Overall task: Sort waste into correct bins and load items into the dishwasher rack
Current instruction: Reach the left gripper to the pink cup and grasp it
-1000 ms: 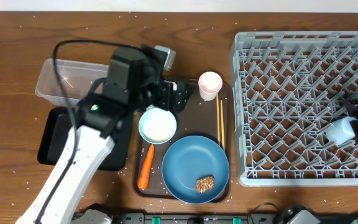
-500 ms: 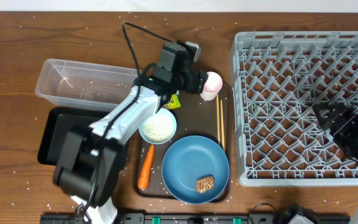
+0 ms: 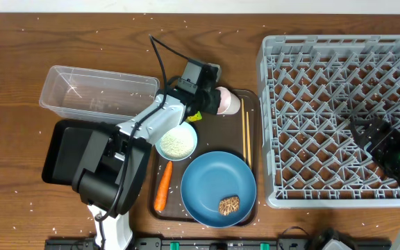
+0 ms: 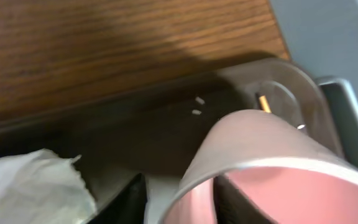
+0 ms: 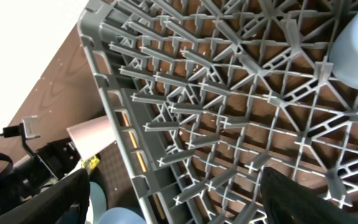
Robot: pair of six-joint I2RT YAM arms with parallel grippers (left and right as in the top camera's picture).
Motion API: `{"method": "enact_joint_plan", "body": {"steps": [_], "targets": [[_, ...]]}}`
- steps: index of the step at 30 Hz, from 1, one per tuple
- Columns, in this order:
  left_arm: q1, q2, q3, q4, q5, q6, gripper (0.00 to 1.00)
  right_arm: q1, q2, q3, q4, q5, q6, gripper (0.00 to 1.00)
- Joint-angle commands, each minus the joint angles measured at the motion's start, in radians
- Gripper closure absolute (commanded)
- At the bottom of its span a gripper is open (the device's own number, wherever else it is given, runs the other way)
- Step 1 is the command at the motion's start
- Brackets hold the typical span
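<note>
Pale pink cup point(image 3: 229, 102) sits tipped at far end of brown serving tray point(image 3: 221, 135), w/ L pincer point(image 3: 212, 98) narrowed onto its rim and one finger point(image 4: 126, 199) outside the wall. Small packet point(image 4: 30, 186) lies just beside that finger. Small white bowl point(image 3: 176, 141) is near, on robot's side of pincer; chopsticks point(image 3: 246, 135) lie btwn pincer & dishwasher rack point(image 3: 325, 83). R pincer point(image 5: 176, 202) is spread wide, empty, over rack. Light blue cup point(image 5: 356, 43) rests in rack, near it but apart.

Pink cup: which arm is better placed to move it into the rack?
Left: the left gripper is at the pink cup, jaws astride its rim; the right gripper hangs open over the rack, far off.
</note>
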Motion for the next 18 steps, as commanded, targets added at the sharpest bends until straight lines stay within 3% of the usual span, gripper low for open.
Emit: {"method": "enact_joint_plan", "body": {"steps": [1, 2, 7, 12, 15, 18], "targets": [[-0.002, 0.0, 0.01, -0.003, -0.027, 0.006, 0.86, 0.008, 0.002, 0.011, 0.0, 0.017, -0.027, 0.19], [-0.002, -0.004, 0.01, -0.007, -0.027, -0.002, 0.94, 0.008, 0.002, 0.011, -0.001, 0.019, -0.032, 0.2], [0.001, -0.108, 0.01, -0.065, -0.027, -0.019, 0.94, 0.008, 0.002, 0.011, 0.002, 0.029, -0.052, 0.22], [0.022, -0.284, 0.01, -0.183, 0.003, -0.019, 0.94, 0.016, 0.002, 0.011, 0.035, -0.132, -0.134, 0.22], [0.038, -0.396, 0.01, -0.237, 0.182, -0.018, 0.94, 0.054, 0.002, 0.011, 0.045, -0.253, -0.241, 0.25], [0.052, -0.488, 0.01, -0.241, 0.378, 0.003, 0.93, 0.115, 0.002, 0.011, 0.064, -0.252, -0.255, 0.25]]}}
